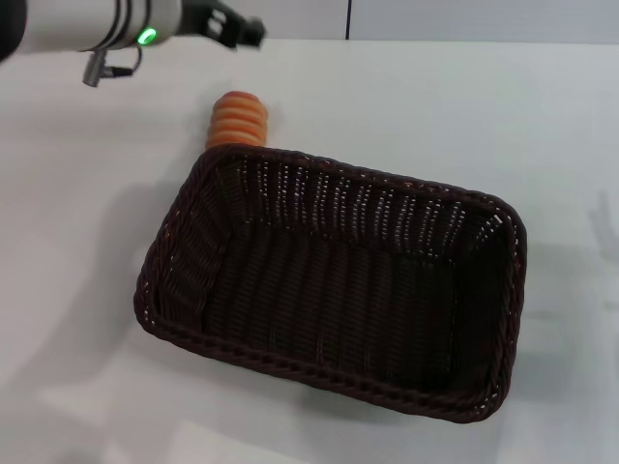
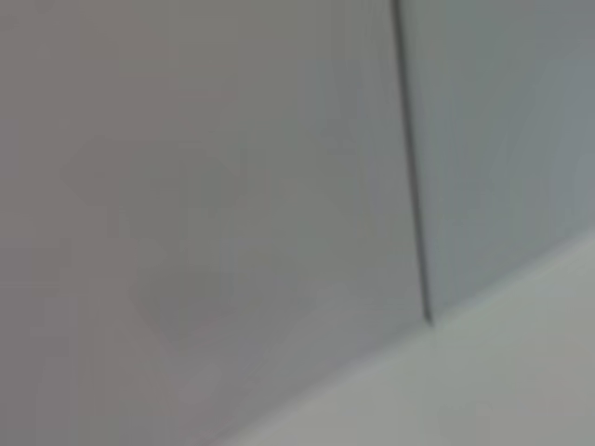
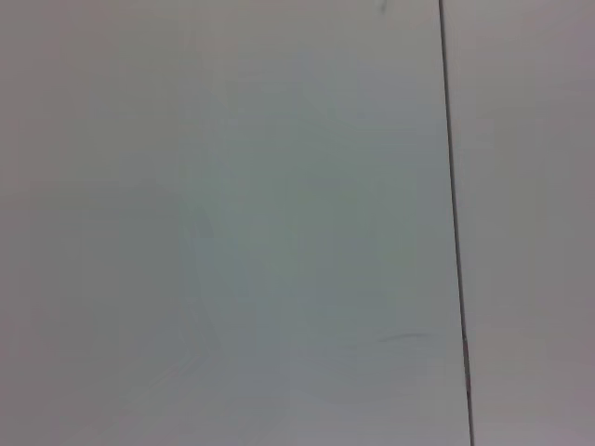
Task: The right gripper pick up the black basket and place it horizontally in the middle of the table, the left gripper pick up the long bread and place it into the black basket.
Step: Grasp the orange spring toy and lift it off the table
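Observation:
The black basket (image 1: 338,280) lies in the middle of the white table (image 1: 464,116), its long side running left to right, and nothing lies in it. The long bread (image 1: 238,121) lies on the table just behind the basket's far left corner, partly hidden by the rim. My left gripper (image 1: 242,29) is at the top left on its silver-white arm with the green light, above and behind the bread, apart from it and holding nothing. My right gripper is out of view. Both wrist views show only pale wall and a dark seam, with some white tabletop in the left one.
A pale wall with a dark vertical seam (image 1: 348,19) stands behind the table's far edge. Bare tabletop lies to the left, right and front of the basket.

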